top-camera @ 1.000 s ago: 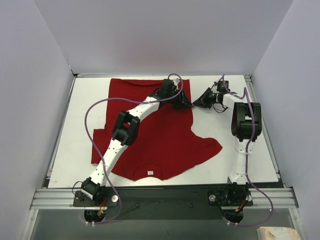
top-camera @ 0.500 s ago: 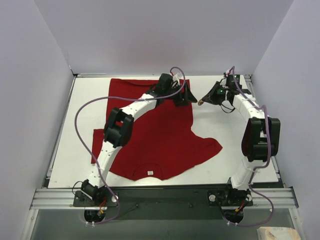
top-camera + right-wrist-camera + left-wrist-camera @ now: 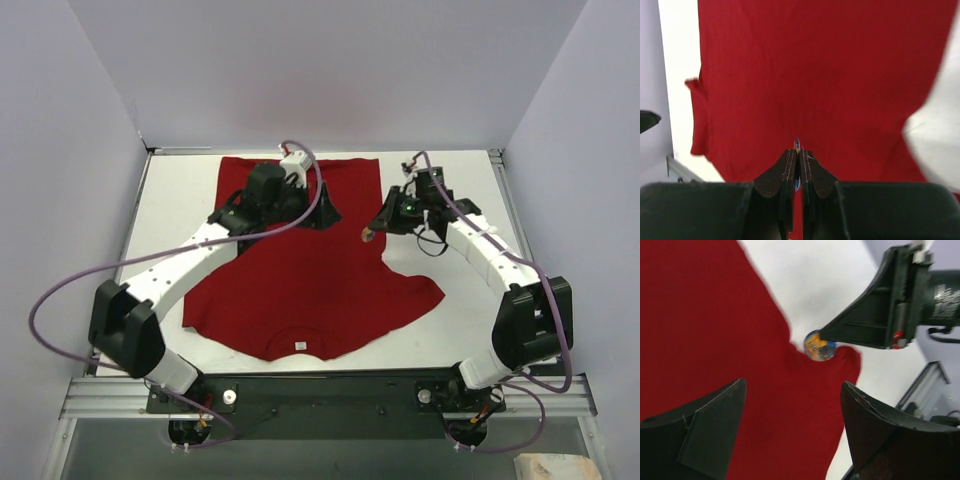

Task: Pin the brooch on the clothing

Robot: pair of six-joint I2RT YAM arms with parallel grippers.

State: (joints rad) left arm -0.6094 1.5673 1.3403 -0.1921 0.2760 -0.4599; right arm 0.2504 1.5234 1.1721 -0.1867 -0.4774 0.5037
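The clothing [image 3: 300, 285] is a deep-red T-shirt lying flat on the white table [image 3: 470, 310], with its collar label [image 3: 299, 346] toward the near edge. My right gripper [image 3: 371, 232] is shut on the brooch [image 3: 367, 237], a tiny orange and blue badge, and holds it over the shirt's right edge. In the left wrist view the brooch [image 3: 819, 345] sits at the tip of the right gripper [image 3: 832, 337], just above the red cloth [image 3: 710, 315]. In the right wrist view the brooch [image 3: 797, 145] shows edge-on between the fingers. My left gripper [image 3: 325, 214] hovers open over the shirt's far part, with nothing between its fingers [image 3: 715, 415].
Pale walls close in the table at the back and on both sides. A metal rail [image 3: 320, 395] carrying the arm bases runs along the near edge. Purple cables [image 3: 60, 300] loop out from both arms. White table surface shows to the right of the shirt.
My left gripper has opened wider and drawn back left across the shirt. My right gripper has carried the brooch left and nearer, from over the bare table to the shirt's right edge.
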